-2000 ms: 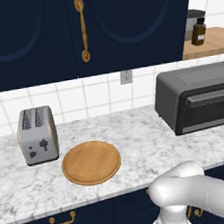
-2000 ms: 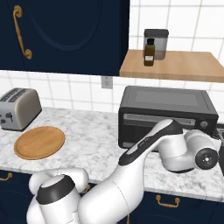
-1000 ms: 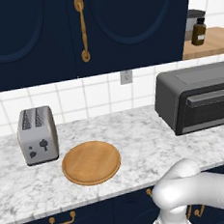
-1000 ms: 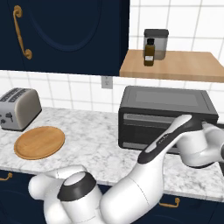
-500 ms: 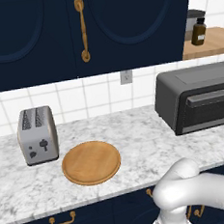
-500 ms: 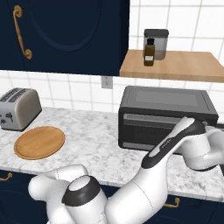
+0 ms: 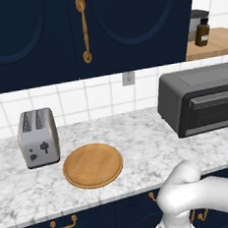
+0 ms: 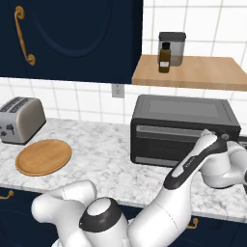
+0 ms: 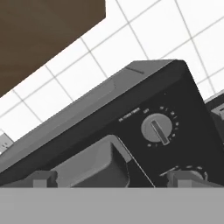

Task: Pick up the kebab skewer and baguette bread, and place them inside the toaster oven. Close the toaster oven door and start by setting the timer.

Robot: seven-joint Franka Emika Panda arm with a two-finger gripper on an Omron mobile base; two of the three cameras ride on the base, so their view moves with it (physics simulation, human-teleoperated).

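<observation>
The toaster oven [image 8: 185,128] stands on the counter under a wooden shelf, and also appears at the right as the toaster oven [image 7: 201,100]. Its door [image 8: 169,142] is shut, with the bar handle along the top edge. My arm reaches across to the oven's right end. My gripper [image 9: 113,178] faces the oven's control panel close up, open, with nothing between its fingertips [image 9: 41,178]. A round dial [image 9: 158,129] with tick marks sits just above the gap, and the end of the door handle [image 9: 94,164] lies to its left. The kebab skewer and the baguette bread are out of view.
A silver two-slot toaster [image 7: 38,138] and a round wooden board [image 7: 93,165] sit on the marble counter [image 7: 137,133] to the left. A brown bottle [image 8: 165,58] and a jar stand on the shelf [image 8: 193,72] above the oven. Dark cabinets hang overhead.
Two seconds ago the hand was already at the oven's right end, lower and farther out in front; it rose and moved in close to the control panel. It has barely moved in the last second.
</observation>
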